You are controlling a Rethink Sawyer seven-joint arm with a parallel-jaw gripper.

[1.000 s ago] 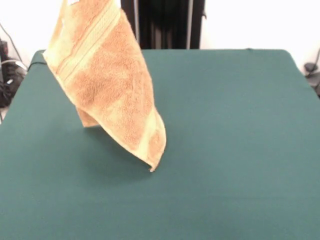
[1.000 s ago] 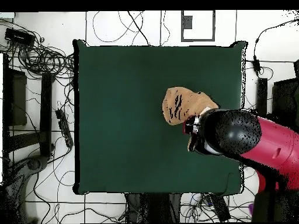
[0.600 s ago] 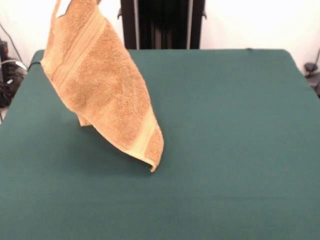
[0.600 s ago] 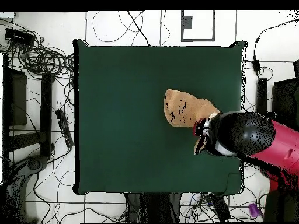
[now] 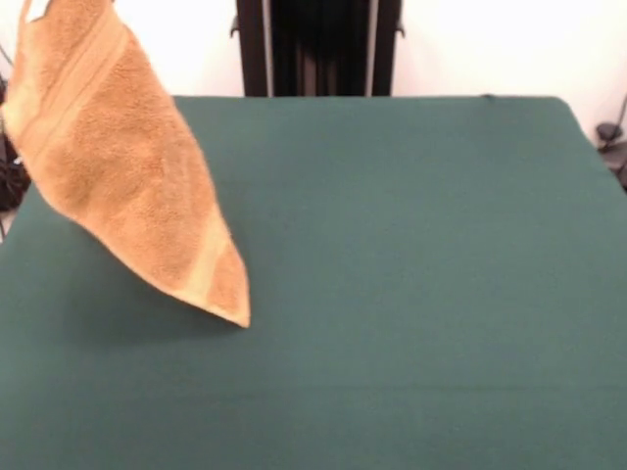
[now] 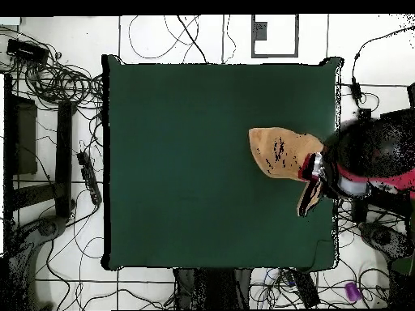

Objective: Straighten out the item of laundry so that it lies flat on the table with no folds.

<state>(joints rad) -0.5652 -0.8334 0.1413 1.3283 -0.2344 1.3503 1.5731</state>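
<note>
carried sideways since a second ago, the towel is now hanging over the desk edge region, its lowest corner just touching or nearly touching the green top. the red arm is reaching over the desk's side; its pincer is lifting the towel, grip hidden, so width cannot be told.

The towel hangs over the table's left edge, lowest corner touching it.
</note>
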